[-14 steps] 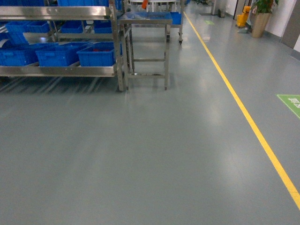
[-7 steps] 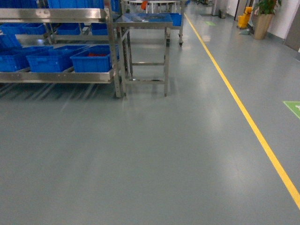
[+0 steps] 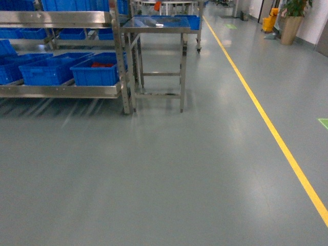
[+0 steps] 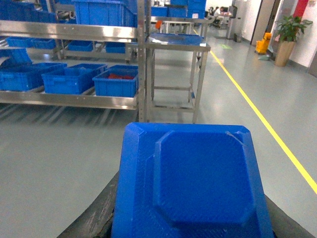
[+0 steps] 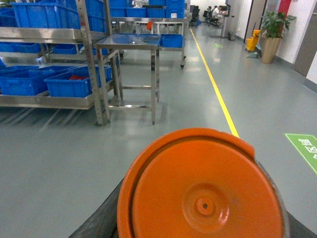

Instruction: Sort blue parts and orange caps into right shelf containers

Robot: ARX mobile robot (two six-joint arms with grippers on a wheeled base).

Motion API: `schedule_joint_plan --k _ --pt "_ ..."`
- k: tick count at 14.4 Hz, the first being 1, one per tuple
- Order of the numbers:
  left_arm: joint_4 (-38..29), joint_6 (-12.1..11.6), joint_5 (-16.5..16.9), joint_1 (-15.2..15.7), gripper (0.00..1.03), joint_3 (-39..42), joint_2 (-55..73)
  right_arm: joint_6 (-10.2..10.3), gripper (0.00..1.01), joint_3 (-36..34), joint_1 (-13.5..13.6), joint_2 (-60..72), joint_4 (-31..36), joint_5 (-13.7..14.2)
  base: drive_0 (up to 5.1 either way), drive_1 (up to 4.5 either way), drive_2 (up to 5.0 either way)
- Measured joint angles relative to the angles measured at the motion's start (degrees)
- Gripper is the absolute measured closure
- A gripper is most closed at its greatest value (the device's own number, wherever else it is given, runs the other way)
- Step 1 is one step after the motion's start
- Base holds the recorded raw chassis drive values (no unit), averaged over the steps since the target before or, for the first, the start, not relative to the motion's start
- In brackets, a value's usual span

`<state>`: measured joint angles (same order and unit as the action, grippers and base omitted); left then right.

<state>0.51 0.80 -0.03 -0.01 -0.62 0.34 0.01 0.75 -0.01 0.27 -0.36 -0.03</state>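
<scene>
In the left wrist view a chunky blue part [image 4: 198,178] with angled corners fills the lower frame, and my left gripper [image 4: 190,225] is shut on it, dark fingers [image 4: 94,218] showing at its sides. My right gripper [image 5: 198,223] is shut on a round orange cap [image 5: 203,193], seen face-on. Neither gripper shows in the head view. The steel shelf [image 3: 61,91] stands ahead on the left, carrying blue containers [image 3: 48,72] on its lower level and more above.
A steel table [image 3: 159,23] stands against the shelf's right end. The rightmost lower crate [image 3: 97,74] holds red items. A yellow floor line [image 3: 266,118] runs along the right. A potted plant [image 3: 292,15] and yellow bucket [image 3: 270,20] stand far back.
The head view has shifted: shelf and table sit lower and look larger, and the green floor mark has slid off to the right. The base has rolled closer to the shelf.
</scene>
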Motion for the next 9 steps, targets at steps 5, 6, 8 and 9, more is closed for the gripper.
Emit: schedule_joint_plan --k 5,6,8,9 --pt "-0.28 0.00 0.02 0.00 0.60 0.00 0.00 0.00 0.56 0.00 0.00 0.00 0.11 0.00 0.0 4.33 -4.3" --pt "-0.07 0.00 0.02 0.00 0.60 0.00 0.00 0.00 0.56 0.00 0.00 -0.02 -0.04 0.00 0.0 4.30 -4.4" --pt "-0.07 0.00 0.04 0.00 0.60 0.00 0.00 0.00 0.56 0.00 0.00 0.00 -0.07 0.00 -0.1 4.27 -4.4" --pt "-0.15 0.00 0.00 0.00 0.60 0.00 0.00 0.00 0.56 0.00 0.00 0.00 0.13 0.00 -0.1 4.23 -4.4"
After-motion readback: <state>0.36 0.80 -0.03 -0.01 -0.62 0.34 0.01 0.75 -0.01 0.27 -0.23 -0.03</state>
